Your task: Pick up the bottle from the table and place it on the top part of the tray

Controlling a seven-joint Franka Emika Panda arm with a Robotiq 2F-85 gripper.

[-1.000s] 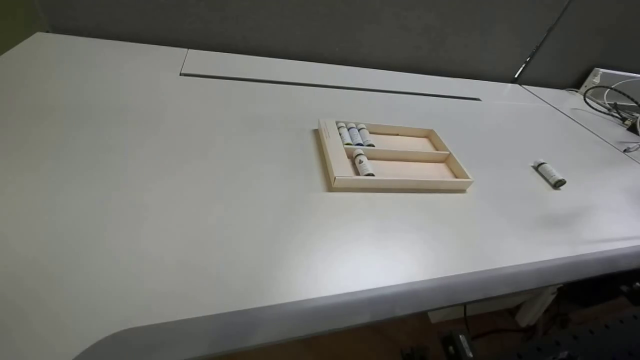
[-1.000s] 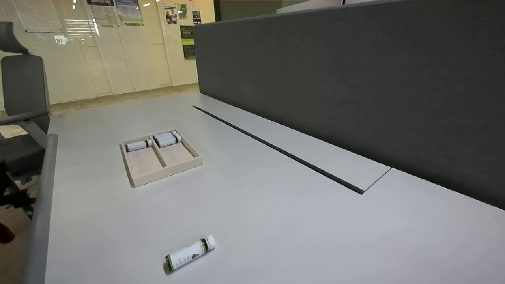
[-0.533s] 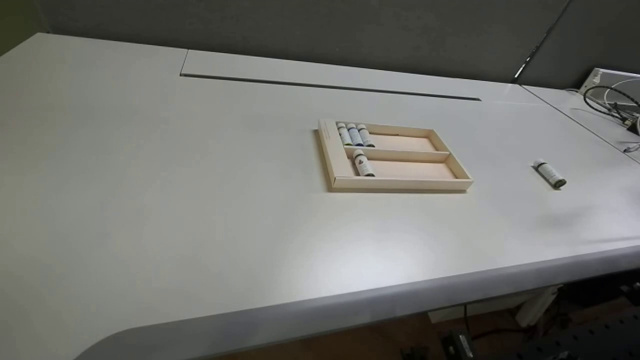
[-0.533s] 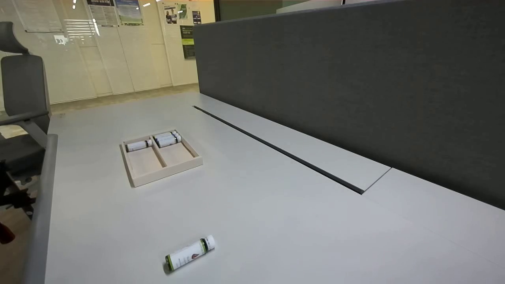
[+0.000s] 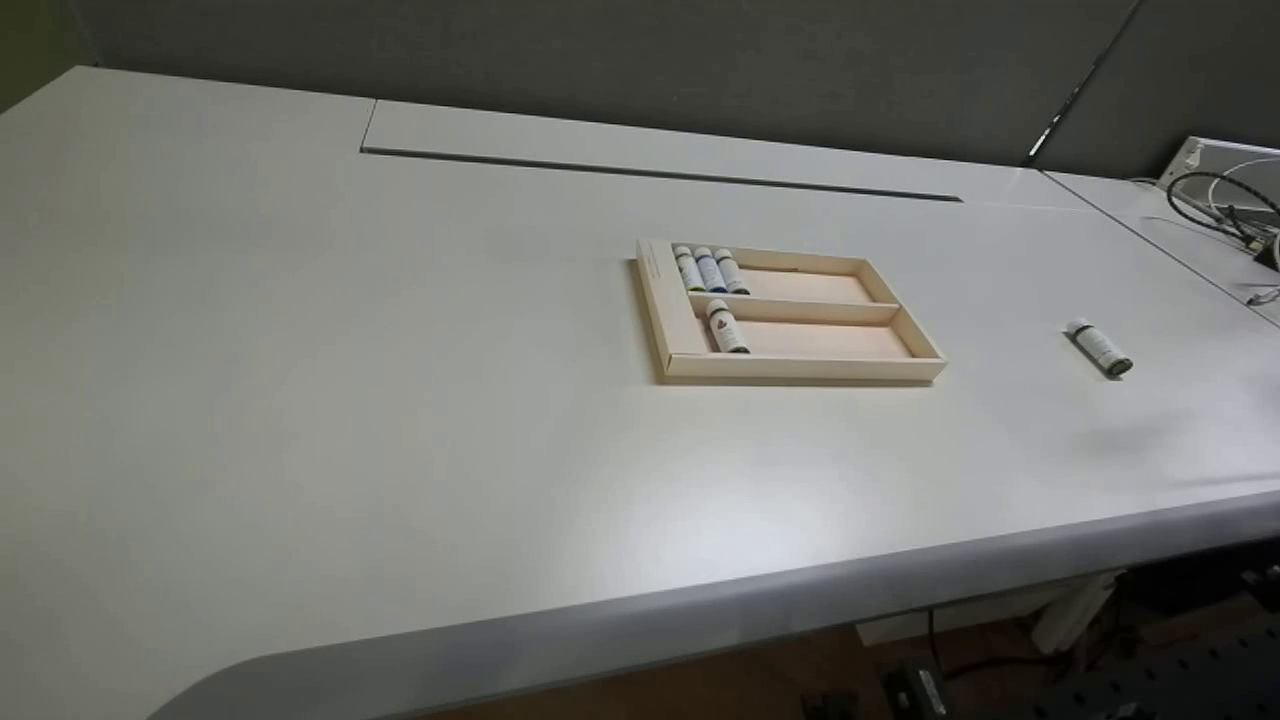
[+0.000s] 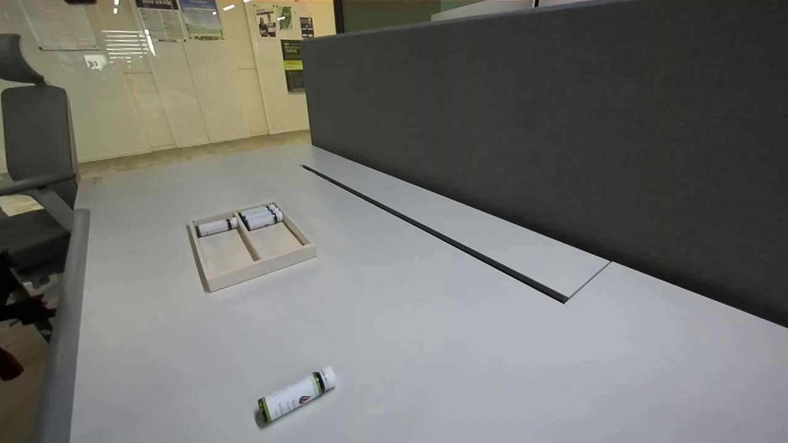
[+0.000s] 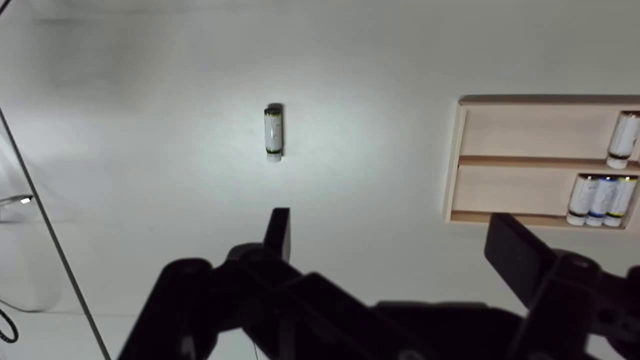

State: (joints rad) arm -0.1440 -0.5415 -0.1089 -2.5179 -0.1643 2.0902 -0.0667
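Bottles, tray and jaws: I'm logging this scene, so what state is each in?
Loose bottle: capped, lying on its side on the table
Tray: flat, open-topped, partly filled
Three bottles: capped, lying side by side in one half of the tray
Single bottle: capped, lying in the other half
Jaws: open, holding nothing

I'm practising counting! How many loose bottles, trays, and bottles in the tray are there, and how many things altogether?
Loose bottle: 1
Tray: 1
Bottles in the tray: 4
Total: 6
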